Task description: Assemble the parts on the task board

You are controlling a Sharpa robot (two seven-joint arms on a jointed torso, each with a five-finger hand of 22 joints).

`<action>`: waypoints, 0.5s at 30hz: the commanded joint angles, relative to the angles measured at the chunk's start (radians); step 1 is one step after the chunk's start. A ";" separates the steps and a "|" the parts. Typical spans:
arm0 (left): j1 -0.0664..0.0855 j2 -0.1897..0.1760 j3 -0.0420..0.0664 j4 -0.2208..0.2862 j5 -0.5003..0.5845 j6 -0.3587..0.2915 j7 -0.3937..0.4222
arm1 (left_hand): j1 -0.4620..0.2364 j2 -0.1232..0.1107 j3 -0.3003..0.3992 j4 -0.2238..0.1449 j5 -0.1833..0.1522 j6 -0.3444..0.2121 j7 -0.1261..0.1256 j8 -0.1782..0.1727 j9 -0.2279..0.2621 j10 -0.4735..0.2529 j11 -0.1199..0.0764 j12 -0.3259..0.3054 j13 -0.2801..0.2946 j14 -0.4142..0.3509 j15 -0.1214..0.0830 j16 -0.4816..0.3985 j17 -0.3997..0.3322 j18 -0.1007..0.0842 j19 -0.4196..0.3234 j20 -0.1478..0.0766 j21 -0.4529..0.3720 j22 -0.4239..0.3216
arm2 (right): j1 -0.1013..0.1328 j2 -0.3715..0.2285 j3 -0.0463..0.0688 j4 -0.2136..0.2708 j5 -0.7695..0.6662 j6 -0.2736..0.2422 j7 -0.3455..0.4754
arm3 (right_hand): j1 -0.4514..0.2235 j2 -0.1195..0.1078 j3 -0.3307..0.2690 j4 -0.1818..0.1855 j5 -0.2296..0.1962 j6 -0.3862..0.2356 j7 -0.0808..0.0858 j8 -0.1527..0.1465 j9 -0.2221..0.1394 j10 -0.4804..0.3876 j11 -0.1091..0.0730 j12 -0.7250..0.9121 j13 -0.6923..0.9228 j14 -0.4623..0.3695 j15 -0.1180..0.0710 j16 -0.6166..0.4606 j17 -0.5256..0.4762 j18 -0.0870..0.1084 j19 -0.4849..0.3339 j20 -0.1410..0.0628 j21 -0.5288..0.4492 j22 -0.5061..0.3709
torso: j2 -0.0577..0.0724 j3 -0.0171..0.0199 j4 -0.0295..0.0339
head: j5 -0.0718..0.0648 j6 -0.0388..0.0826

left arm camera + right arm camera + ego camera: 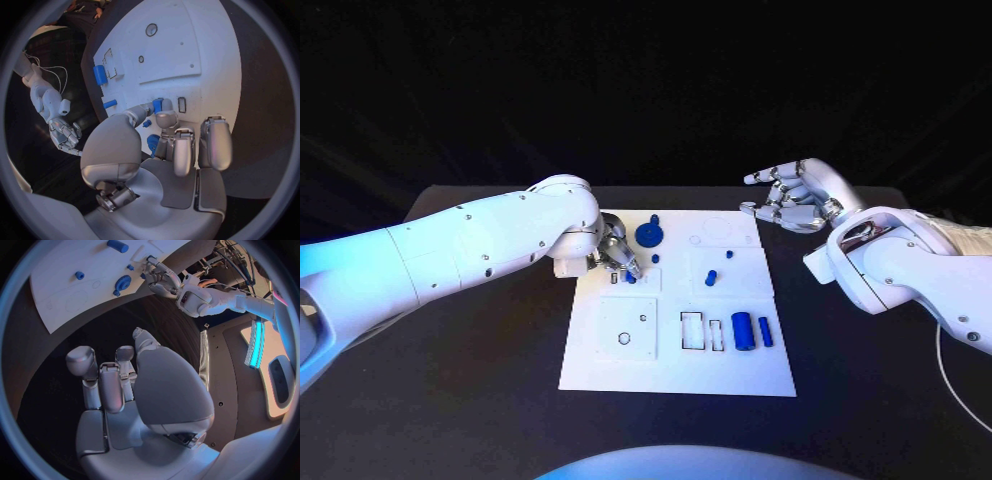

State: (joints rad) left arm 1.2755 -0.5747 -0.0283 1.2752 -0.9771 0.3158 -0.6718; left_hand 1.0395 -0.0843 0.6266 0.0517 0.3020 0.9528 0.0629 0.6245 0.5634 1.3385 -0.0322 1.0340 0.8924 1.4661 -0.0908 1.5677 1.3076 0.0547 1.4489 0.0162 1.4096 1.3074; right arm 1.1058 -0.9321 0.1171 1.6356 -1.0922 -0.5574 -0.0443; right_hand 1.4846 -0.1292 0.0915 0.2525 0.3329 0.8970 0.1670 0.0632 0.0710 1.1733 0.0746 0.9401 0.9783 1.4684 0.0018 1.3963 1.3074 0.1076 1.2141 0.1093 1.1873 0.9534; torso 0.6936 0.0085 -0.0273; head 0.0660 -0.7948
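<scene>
Head view: left hand (617,255) fingers (161,107) pinching small blue part (157,104) over task board (678,375), apparently seating it; right hand (798,197) idle off-board, fingers curled, holding nothing.

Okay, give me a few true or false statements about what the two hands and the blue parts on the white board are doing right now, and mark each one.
1. The left hand pinches a small blue part at the task board's edge. True.
2. The right hand holds a blue part. False: it holds nothing, fingers apart, off the board over the black table.
3. A large blue cylinder lies on the board. True.
4. The board is bare of parts. False: several blue pieces lie on it.
</scene>
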 commanded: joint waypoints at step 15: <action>-0.007 0.017 -0.008 -0.028 -0.018 0.048 -0.010 | -0.073 0.007 -0.061 -0.005 -0.006 0.066 -0.051 0.005 0.006 0.025 -0.021 0.018 0.018 0.105 -0.011 0.003 0.263 -0.003 0.007 -0.004 0.000 0.088 | 0.000 0.000 0.000 0.007 -0.011 0.022 0.002 | 0.001 -0.002 -0.001 0.001 0.006 0.009 0.000 0.004 0.000 -0.006 0.001 -0.004 -0.001 0.048 -0.003 -0.007 0.023 0.018 -0.007 -0.003 -0.003 -0.001 | 0.000 -0.0001 -0.0008 | 0.001 -0.002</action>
State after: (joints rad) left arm 1.2744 -0.5592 -0.0315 1.2515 -0.9773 0.3368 -0.6714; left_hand 0.9775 -0.0768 0.5687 0.0455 0.3010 1.0122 0.0153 0.6311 0.5692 1.3709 -0.0542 1.0455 0.9094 1.4656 -0.0983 1.5677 1.3075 0.0546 1.4526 0.0125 1.4096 1.3074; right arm 1.1058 -0.9326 0.1170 1.6406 -1.0922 -0.5498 -0.0448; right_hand 1.4846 -0.1292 0.0915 0.2525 0.3329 0.8970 0.1670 0.0632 0.0710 1.1734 0.0747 0.9401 0.9783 1.4684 0.0018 1.3943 1.3074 0.1077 1.2141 0.1093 1.1873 0.9535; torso 0.6934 0.0084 -0.0279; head 0.0674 -0.7963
